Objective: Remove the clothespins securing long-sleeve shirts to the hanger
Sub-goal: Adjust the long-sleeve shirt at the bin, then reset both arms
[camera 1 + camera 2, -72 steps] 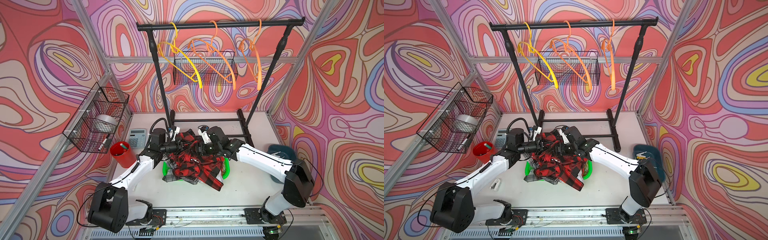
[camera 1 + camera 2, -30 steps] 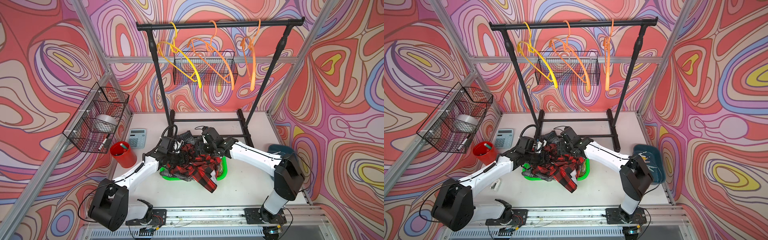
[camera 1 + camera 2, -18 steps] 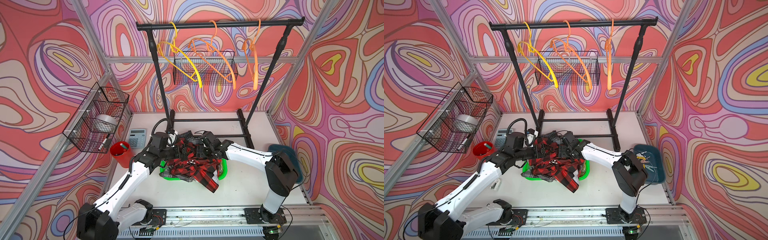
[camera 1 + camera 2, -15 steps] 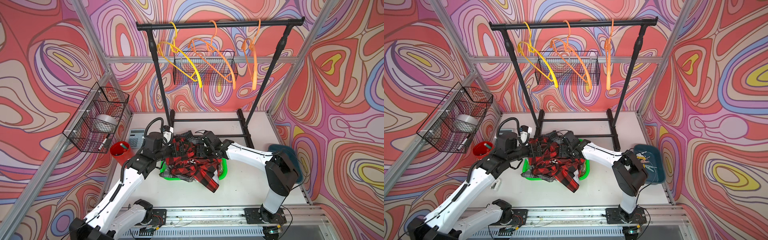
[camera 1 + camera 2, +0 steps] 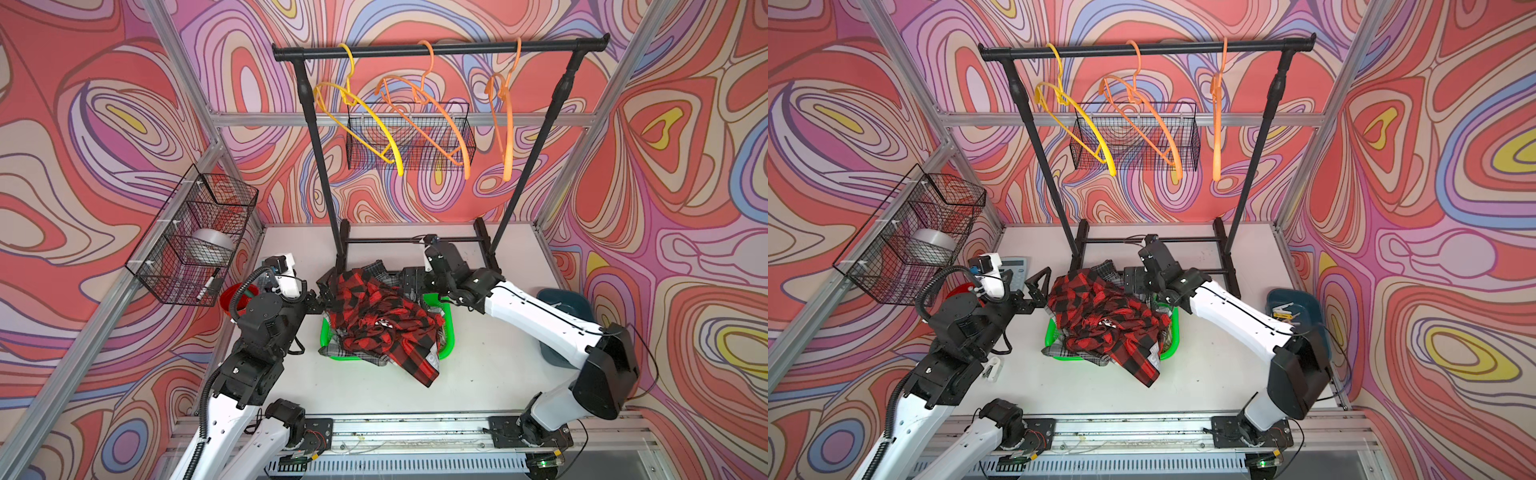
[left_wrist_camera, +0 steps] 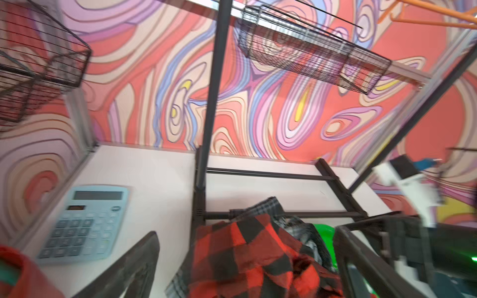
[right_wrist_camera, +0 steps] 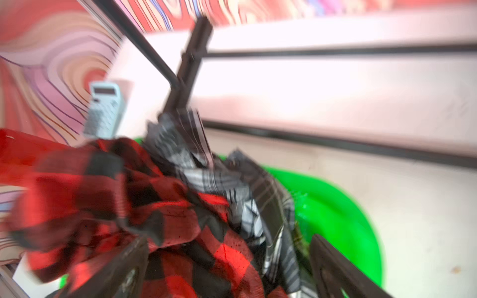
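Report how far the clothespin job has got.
Done: all three hangers hang bare, shirts lie piled in the basket, clothespins sit in the tray. In hand: nothing; left gripper and right gripper are open beside the pile. Left: no clipped shirt shows.

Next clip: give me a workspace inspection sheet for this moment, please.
Surface: white table, no spills seen.
Job's things: red-black plaid shirt piled over grey plaid shirt in green basket; yellow hanger and orange hangers hang bare on the rack; clothespins lie in blue tray.
Clutter: calculator, red cup, small white item.
Grippers: left gripper open, empty, beside the pile; right gripper open, empty, opposite.
Cables: black corrugated hose loops over left arm; thin cable along right arm.
Surroundings: swirl-patterned walls; side wire basket holds tape roll; back wire basket.
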Controlling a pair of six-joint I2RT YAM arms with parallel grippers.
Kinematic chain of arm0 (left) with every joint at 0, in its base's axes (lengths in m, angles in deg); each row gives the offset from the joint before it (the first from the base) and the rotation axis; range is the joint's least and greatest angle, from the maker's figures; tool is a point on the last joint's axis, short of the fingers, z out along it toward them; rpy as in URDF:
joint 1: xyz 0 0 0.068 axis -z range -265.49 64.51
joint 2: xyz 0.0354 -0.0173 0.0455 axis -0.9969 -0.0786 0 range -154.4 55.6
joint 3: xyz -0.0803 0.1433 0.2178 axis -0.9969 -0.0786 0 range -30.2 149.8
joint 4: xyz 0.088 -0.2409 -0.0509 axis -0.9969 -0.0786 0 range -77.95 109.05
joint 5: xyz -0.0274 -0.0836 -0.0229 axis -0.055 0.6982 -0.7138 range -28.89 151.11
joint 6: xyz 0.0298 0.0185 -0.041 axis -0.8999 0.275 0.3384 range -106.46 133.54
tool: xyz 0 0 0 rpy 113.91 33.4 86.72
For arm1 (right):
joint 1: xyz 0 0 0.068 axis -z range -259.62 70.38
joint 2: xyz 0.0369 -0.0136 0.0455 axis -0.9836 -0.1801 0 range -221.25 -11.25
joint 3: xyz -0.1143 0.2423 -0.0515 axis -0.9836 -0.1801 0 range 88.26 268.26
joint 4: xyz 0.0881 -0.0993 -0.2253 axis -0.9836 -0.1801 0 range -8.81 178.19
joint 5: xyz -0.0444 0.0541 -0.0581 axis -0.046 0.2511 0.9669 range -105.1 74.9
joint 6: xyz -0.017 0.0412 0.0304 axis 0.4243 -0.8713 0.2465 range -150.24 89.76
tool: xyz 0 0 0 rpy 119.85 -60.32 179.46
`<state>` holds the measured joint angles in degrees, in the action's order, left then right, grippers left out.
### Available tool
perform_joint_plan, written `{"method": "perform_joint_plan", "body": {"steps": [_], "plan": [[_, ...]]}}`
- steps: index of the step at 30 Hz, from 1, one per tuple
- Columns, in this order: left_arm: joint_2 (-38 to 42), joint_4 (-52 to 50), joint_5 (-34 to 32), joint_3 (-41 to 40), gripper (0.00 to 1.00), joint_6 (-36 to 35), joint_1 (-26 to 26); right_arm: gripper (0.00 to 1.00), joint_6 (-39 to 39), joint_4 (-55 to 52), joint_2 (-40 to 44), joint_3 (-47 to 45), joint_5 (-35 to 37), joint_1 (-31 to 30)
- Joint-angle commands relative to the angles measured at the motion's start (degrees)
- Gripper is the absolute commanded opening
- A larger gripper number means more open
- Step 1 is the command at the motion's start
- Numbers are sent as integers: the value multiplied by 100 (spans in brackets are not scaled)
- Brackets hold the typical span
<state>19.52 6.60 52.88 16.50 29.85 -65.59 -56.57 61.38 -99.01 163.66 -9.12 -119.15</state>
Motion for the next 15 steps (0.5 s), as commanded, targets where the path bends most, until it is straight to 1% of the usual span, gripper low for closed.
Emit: {"method": "perform_joint_plan", "body": {"steps": [1,3,5,10,11,12,14,15], "plan": [[13,834,-706,-366,100,-753,-317,98,859,316,530,-94,289,348],[-75,1104,-642,-590,100,-822,-641,99,1130,759,872,-461,213,683],[-259,1395,-609,-885,100,-832,-1023,98,1307,1352,1180,-993,50,1175],[-803,2421,-241,-1617,100,-756,-1861,98,1835,2797,1582,-2260,535,2076],[-959,2592,-178,-1658,100,-664,-1993,99,1900,3040,1599,-2453,538,2251],[-1175,2851,-47,-1908,100,-639,-2133,98,1955,3286,1586,-2699,521,2433],[-1578,3248,70,-2065,100,-791,-2253,98,2080,3744,1510,-3077,564,2748],[-1765,3446,-57,-2142,100,-865,-2254,98,2129,4039,1457,-3282,589,2861]]}}
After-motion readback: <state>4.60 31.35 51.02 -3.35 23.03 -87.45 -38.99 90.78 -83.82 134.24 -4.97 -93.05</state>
